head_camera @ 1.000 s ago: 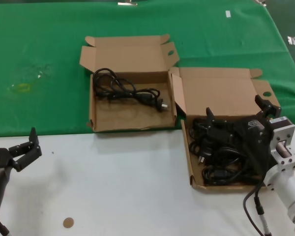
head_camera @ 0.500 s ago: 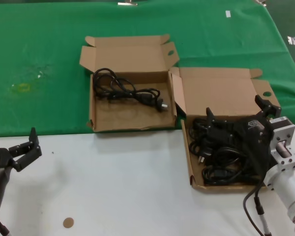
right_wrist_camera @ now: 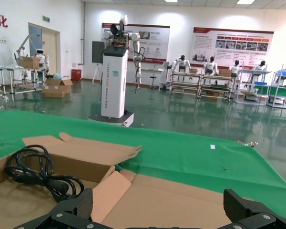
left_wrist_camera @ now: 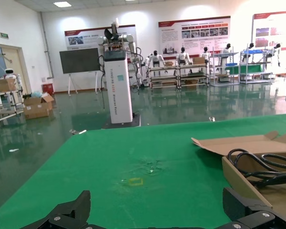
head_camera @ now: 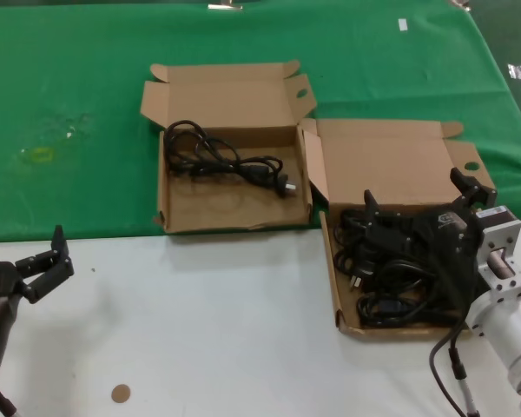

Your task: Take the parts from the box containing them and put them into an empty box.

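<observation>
The box containing the parts [head_camera: 333, 261] lies at the right with its lid open, and a pile of black power cords [head_camera: 391, 280] fills its tray. My right gripper [head_camera: 419, 195] hangs open just over the far part of that pile, holding nothing. The other box [head_camera: 217, 207] lies to the left on the green cloth, lid open, with one coiled cord [head_camera: 234, 162] in it. That cord also shows in the right wrist view [right_wrist_camera: 33, 171] and the left wrist view [left_wrist_camera: 262, 167]. My left gripper [head_camera: 48, 261] is open and empty, parked at the near left over the white table.
Green cloth [head_camera: 78, 130] covers the far half of the table and white surface [head_camera: 217, 321] the near half. A small brown disc [head_camera: 120, 393] lies near the front left. The right box's lid [right_wrist_camera: 181, 195] rises just beyond my right gripper [right_wrist_camera: 160, 210].
</observation>
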Action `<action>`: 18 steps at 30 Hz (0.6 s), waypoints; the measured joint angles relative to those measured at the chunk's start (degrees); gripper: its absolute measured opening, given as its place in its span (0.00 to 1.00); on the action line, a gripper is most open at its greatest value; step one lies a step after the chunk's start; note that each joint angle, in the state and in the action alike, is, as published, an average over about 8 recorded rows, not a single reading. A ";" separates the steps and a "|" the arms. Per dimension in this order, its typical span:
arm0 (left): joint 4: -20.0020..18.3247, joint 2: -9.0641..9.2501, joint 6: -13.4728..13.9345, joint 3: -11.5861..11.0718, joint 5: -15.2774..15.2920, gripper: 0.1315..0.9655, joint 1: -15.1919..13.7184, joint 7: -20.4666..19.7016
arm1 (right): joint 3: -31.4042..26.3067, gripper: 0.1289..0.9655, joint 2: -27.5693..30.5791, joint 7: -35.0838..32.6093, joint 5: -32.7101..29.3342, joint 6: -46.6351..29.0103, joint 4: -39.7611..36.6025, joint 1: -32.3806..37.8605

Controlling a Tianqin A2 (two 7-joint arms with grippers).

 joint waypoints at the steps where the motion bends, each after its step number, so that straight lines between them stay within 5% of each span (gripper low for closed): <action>1: 0.00 0.00 0.00 0.00 0.00 1.00 0.00 0.00 | 0.00 1.00 0.00 0.00 0.00 0.00 0.00 0.00; 18: 0.00 0.00 0.00 0.00 0.00 1.00 0.00 0.00 | 0.00 1.00 0.00 0.00 0.00 0.00 0.00 0.00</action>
